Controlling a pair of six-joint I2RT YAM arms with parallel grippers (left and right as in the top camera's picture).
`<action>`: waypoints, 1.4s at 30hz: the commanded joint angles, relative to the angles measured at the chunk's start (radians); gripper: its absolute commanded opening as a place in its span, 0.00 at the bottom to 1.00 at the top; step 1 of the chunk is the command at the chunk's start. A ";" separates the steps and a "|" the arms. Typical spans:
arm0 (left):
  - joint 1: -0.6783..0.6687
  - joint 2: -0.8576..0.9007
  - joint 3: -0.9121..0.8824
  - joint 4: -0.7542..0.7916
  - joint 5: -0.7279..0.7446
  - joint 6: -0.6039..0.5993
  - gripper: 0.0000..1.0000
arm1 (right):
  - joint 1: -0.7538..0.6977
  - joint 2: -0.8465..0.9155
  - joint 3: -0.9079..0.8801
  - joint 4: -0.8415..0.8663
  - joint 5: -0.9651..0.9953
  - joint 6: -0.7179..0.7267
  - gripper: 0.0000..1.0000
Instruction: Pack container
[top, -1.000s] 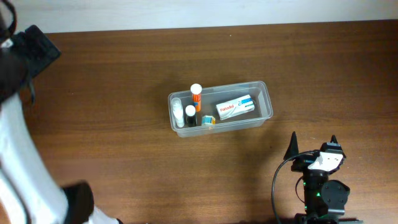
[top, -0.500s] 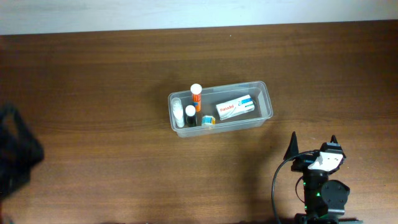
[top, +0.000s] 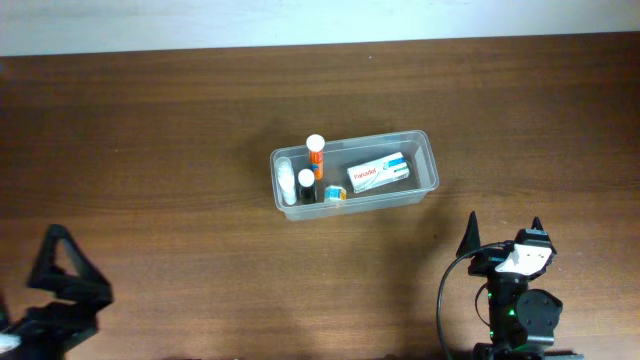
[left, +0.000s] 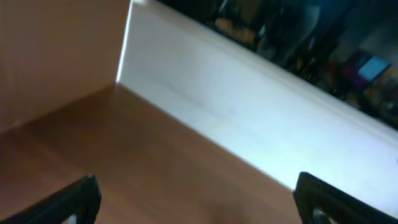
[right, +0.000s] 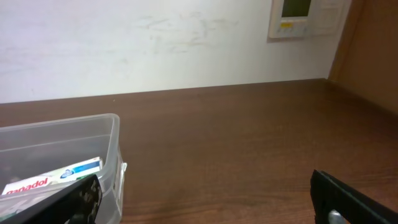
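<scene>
- The container (top: 428, 166) sits on the table (top: 180, 130) just up and right of the middle in the overhead view, long side running left-right and tilted a touch.
- Inside it, the white-and-blue medicine box (top: 379, 173) lies flat in the right half. You can see it from the right wrist view too, through the clear wall at the left edge.
- At the left end there's a small white bottle (top: 286, 184), then a dark bottle with a white cap (top: 306, 185) right beside it, and a little teal-and-white thing (top: 334, 193) next to that, too small to make out.
- An orange bottle with a white cap (top: 316, 152) stands at the far rim, about 11 o'clock from the box. Can't tell if it's inside or just behind the wall.
- The right gripper (top: 502, 236) is at roughly 5 o'clock from the tub, well apart from it, fingers spread wide with nothing between them.
- The left gripper (top: 62, 262) is way off at 8 o'clock near the bottom-left corner, jaws also wide and holding nothing.
- The left wrist view is blurry, mostly pale wall (left: 249, 118) and table edge.
</scene>
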 joint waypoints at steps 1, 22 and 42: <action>-0.005 -0.119 -0.269 0.164 -0.006 -0.006 1.00 | -0.007 -0.009 -0.005 -0.008 0.011 -0.006 0.98; -0.005 -0.531 -1.349 1.227 0.133 -0.005 1.00 | -0.007 -0.008 -0.005 -0.008 0.011 -0.006 0.98; -0.005 -0.641 -1.493 1.238 0.133 -0.005 1.00 | -0.007 -0.008 -0.005 -0.008 0.011 -0.006 0.98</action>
